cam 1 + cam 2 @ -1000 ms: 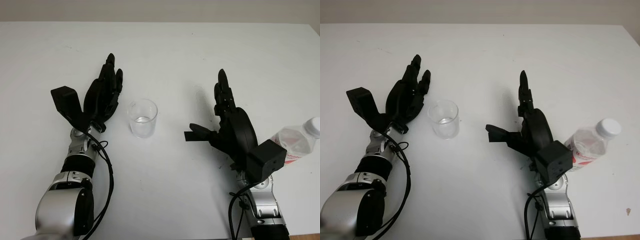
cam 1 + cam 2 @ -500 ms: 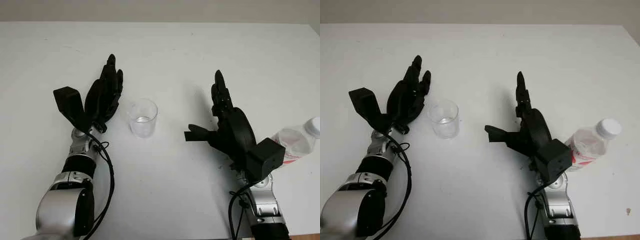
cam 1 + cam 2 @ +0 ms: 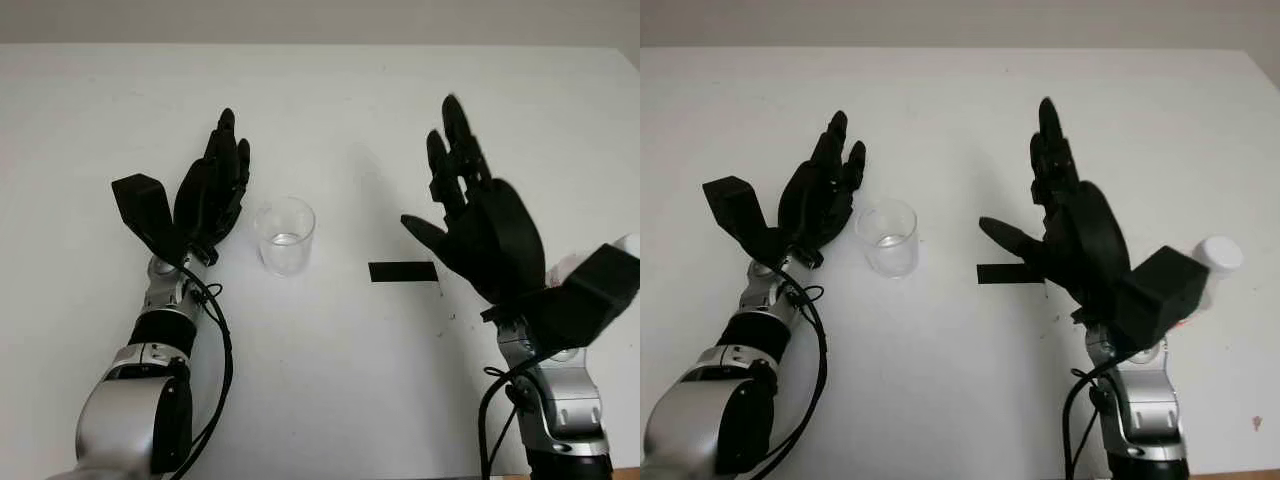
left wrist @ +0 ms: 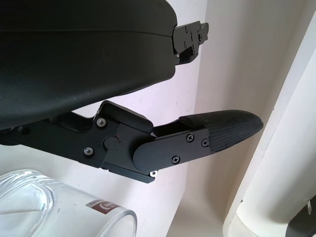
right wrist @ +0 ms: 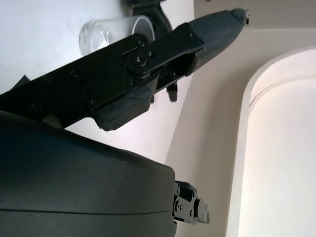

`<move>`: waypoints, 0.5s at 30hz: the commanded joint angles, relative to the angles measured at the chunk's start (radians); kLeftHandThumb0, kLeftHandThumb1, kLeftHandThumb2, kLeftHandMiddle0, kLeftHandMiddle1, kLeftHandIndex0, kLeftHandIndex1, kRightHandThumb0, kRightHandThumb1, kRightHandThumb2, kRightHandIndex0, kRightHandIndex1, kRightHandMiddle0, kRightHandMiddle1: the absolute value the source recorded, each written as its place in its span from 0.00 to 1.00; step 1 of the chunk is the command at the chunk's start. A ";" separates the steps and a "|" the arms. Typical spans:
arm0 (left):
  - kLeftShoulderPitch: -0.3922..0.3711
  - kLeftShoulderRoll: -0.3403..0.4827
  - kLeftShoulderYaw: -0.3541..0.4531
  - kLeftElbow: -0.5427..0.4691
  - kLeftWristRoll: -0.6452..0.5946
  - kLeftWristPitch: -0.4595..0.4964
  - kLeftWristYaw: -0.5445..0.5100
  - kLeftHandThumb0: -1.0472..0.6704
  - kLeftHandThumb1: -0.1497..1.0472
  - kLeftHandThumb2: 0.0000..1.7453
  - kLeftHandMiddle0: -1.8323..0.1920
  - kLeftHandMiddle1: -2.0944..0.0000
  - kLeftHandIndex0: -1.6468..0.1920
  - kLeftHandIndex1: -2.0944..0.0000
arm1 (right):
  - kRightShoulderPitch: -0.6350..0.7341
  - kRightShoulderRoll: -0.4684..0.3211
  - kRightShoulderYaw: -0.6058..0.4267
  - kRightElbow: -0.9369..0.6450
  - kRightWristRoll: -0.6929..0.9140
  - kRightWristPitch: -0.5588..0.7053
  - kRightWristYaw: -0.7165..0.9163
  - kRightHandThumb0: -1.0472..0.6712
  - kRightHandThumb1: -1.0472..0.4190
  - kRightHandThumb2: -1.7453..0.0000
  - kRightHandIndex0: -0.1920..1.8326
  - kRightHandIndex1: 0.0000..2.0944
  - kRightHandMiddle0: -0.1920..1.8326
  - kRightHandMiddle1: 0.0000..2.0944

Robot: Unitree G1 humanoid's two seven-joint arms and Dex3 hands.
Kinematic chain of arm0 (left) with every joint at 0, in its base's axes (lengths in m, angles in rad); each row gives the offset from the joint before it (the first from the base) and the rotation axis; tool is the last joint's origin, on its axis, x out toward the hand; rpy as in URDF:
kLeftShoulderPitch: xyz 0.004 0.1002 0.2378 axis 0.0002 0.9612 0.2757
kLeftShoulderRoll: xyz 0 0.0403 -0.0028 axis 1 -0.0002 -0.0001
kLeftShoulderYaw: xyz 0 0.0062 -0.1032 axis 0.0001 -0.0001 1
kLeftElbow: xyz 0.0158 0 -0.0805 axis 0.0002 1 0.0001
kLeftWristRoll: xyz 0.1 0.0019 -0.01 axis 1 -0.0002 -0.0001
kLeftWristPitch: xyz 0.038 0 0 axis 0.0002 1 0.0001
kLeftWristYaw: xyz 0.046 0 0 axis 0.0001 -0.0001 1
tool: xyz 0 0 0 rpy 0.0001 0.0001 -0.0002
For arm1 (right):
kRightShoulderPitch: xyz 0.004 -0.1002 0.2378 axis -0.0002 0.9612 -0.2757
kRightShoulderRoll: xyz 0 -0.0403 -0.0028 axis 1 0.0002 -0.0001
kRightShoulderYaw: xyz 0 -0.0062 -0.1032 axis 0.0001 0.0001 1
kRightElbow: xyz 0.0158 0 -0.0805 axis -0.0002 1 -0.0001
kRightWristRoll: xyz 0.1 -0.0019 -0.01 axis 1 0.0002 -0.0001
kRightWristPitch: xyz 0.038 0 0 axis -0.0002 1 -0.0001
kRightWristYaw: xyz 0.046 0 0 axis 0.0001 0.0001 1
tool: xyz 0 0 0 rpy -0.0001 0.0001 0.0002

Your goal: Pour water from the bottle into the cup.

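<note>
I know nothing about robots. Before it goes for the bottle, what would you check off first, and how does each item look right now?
1. Cup upright on the table: ok, it stands mouth up with a little water at the bottom.
2. Left hand free: ok, open beside the cup, holding nothing.
3. Right hand free to grasp: ok, open and raised above the table, holding nothing.
4. Bottle within sight: not ok, the right hand and its wrist camera hide most of it; its white cap shows at the right.
5. Bottle cap removed: not ok, the white cap looks in place.
6. Black strip on the table clear of the cup: ok, apart from it.
</note>
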 commanded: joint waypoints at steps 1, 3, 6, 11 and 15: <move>-0.017 -0.004 -0.002 0.010 0.002 -0.007 -0.004 0.13 1.00 0.40 1.00 1.00 1.00 1.00 | -0.013 -0.038 -0.027 -0.083 0.045 0.079 0.010 0.01 0.08 0.97 0.00 0.00 0.00 0.00; -0.016 -0.007 -0.004 0.013 0.004 -0.013 0.000 0.13 1.00 0.40 1.00 1.00 1.00 1.00 | -0.027 -0.069 -0.053 -0.130 0.093 0.151 0.026 0.00 0.08 0.97 0.00 0.00 0.00 0.00; -0.016 -0.012 -0.001 0.021 -0.003 -0.015 -0.009 0.13 1.00 0.40 1.00 1.00 1.00 1.00 | -0.053 -0.122 -0.090 -0.164 0.140 0.197 0.061 0.00 0.08 0.97 0.00 0.00 0.00 0.00; -0.017 -0.018 0.002 0.029 -0.002 -0.019 0.005 0.13 1.00 0.39 1.00 1.00 1.00 1.00 | -0.104 -0.200 -0.152 -0.198 0.203 0.263 0.091 0.02 0.07 0.97 0.00 0.00 0.00 0.00; -0.017 -0.020 0.002 0.038 -0.001 -0.030 0.005 0.13 1.00 0.39 1.00 1.00 1.00 1.00 | -0.132 -0.253 -0.199 -0.226 0.227 0.298 0.088 0.00 0.06 0.97 0.00 0.00 0.00 0.00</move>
